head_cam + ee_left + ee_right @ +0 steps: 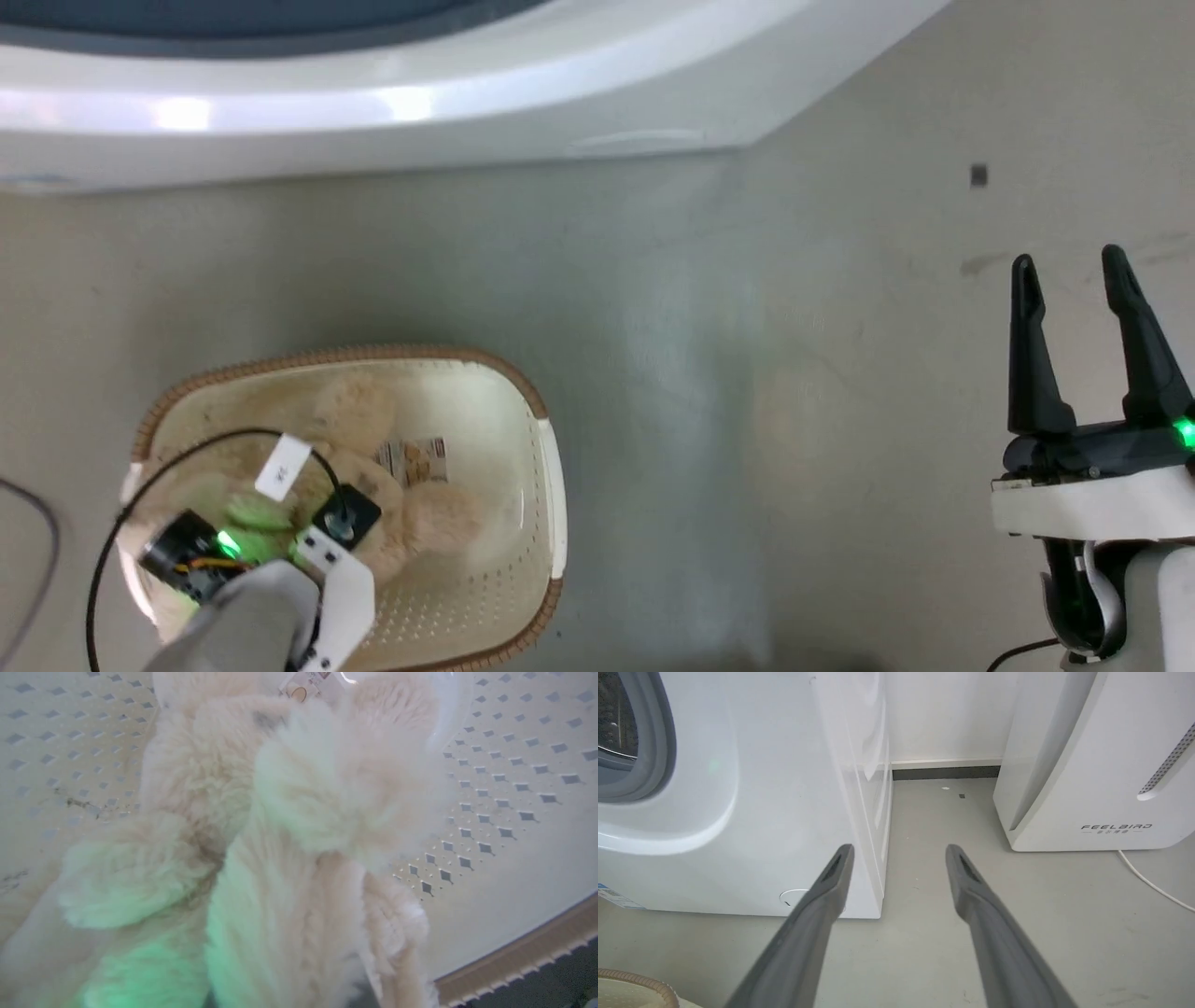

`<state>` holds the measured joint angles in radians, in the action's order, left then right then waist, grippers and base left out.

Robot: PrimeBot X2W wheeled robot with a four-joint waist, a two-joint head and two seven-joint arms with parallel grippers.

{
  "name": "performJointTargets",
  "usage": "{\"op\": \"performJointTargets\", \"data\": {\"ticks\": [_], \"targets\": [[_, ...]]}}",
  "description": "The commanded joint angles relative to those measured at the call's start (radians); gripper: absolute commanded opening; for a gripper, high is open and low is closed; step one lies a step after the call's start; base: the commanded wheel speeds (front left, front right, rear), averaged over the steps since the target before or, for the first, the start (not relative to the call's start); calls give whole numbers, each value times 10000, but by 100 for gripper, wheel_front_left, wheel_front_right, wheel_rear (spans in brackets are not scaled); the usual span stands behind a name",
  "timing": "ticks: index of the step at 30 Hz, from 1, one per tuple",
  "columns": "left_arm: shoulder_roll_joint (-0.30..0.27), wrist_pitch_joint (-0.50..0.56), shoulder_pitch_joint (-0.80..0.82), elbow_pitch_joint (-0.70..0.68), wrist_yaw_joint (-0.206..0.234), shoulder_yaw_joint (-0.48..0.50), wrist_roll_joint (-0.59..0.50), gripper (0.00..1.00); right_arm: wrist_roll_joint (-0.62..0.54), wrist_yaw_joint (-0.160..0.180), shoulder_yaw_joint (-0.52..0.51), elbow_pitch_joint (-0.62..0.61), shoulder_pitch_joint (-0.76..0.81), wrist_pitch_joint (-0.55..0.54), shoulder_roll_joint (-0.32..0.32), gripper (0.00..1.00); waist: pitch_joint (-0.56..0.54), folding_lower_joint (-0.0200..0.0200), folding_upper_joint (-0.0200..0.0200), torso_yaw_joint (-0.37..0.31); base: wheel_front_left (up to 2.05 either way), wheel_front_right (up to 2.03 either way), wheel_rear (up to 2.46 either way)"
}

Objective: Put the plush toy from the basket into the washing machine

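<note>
Head view: we're mid-grab, left gripper (266, 539) down on the plush toy (437, 523), can't tell if closed; next, lift it out.

Setting: laundry corner or utility room, as I read it from my feeds. Items I log in support:
- washing machine (738, 812), white front-loader standing on the floor; grey rubber ring (665, 742) round the porthole, steel drum (614, 718) behind it
- second white appliance (1101, 742) near it, a strip of floor between; perforated vent strip (1167, 760), grey lettering "FEELBIRD" (1115, 827), white cable (1153, 884) trailing beside it
- floor (924, 882), smooth grey, scuffed in places
- wall (943, 714), plain white, dark skirting strip (945, 772) at its foot
- basket (553, 485), perforated cream plastic with brown woven-look rim, on the floor before the washer
</note>
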<state>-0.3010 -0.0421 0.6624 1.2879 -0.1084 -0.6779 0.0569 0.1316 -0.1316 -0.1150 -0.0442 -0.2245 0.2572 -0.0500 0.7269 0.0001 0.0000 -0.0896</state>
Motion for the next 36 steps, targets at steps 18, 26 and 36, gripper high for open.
{"op": "performJointTargets", "data": {"ticks": [18, 26, 36], "targets": [[1022, -2000, -1319, -66, -20, 412, 1078, 0, 222, 9, 115, 776, 935, 45, -2, 100, -3870, -1, 0, 586, 0, 0, 0], [1227, -2186, -1948, -950, 124, 477, 1310, 0, 261, 9, 48, 947, 1505, 45, -2, 100, -5036, -1, 0, 901, 0, 0, 0], [677, -2195, -3087, -4439, 501, 1064, 1638, 0, 280, 9, -138, 983, 2078, 45, -2, 100, -5993, -1, 0, 1221, 0, 0, 0]]}}
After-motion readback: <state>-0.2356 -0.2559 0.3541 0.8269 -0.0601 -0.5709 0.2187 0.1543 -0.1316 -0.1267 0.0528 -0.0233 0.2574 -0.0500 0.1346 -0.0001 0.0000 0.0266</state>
